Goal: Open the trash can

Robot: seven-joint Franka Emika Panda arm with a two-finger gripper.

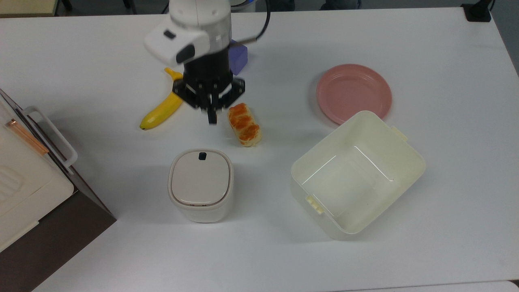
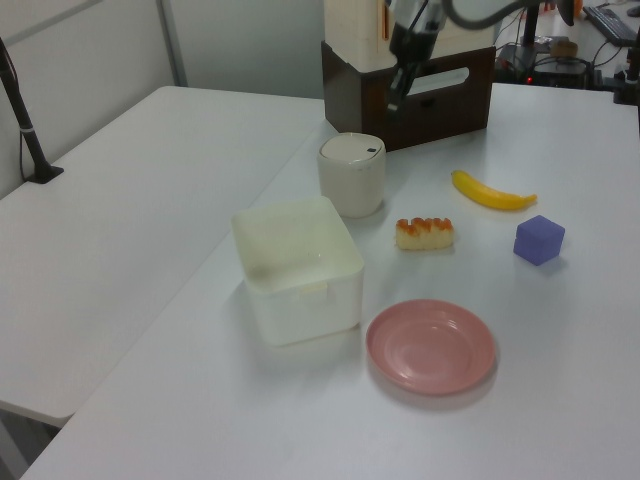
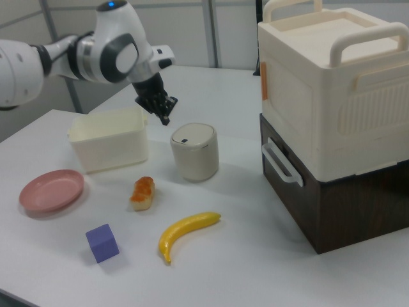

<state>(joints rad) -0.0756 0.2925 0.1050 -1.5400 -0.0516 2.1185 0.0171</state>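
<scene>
1. The black two-finger claw (image 1: 211, 117) hangs above the white table (image 1: 405, 48), its fingers pressed together with nothing between them. In the top view it appears between the yellow banana (image 1: 162, 109) and the orange-glazed bread roll (image 1: 244, 124).
2. In the top view the arm hides part of the banana's upper half and the left part of the purple cube (image 1: 239, 56).
3. The small white rounded-square plastic trash can (image 1: 201, 184) stands upright on the table, lid shut and flat. It sits apart from the claw, toward the top view's bottom.
4. The lid's small black button (image 1: 201, 155) lies at the edge nearest the claw in the top view. The can is almost square, so I cannot tell a long axis.
5. In the right view the claw (image 3: 165, 119) sits above the can (image 3: 195, 151), just to the right view's left of it.
6. The large lidless cream plastic tub (image 1: 357, 174) stands at the top view's right of the can, partly covering the pink round plate (image 1: 353, 91). The cream and brown appliance (image 1: 24, 190) is cut off at the top view's left edge.
</scene>
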